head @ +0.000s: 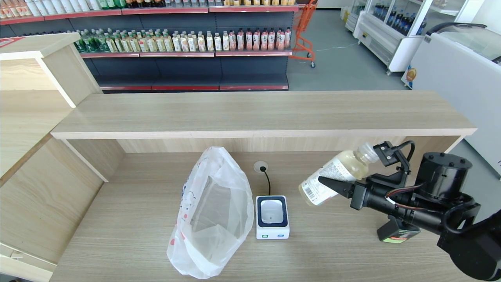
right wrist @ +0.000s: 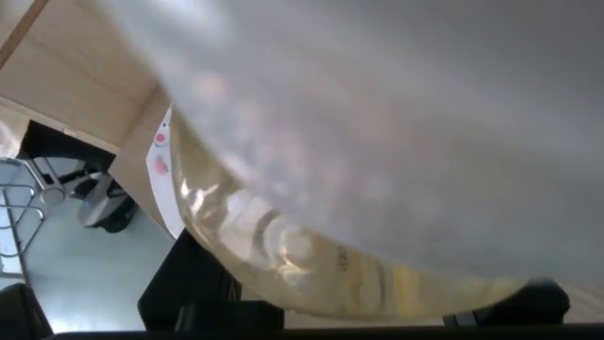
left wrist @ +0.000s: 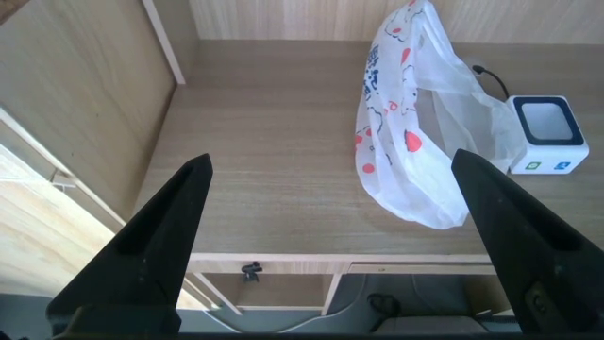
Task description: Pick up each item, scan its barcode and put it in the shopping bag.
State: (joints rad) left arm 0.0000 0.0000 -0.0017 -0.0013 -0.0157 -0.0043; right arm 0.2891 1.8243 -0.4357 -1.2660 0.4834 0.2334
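While the white plastic shopping bag [head: 213, 211] [left wrist: 406, 142], printed with red marks, stands slumped just left of the scanner [head: 272, 216] [left wrist: 547, 134] on the wooden counter [head: 129, 219], whether anything lies in it cannot be told through its cloudy film. The bottle [head: 332, 172] [right wrist: 311, 255] is clear plastic holding a pale yellowish liquid, with a pale cap and a white label bearing a barcode near its base. It hangs in the air to the right of the scanner, tilted, base toward the scanner and cap away. The right gripper [head: 341, 177] pinches it across the body, one dark finger [head: 328, 183] lying over the label. The left gripper [left wrist: 332, 162], fingers spread wide, hovers to the left of the bag, well apart from the scanner.
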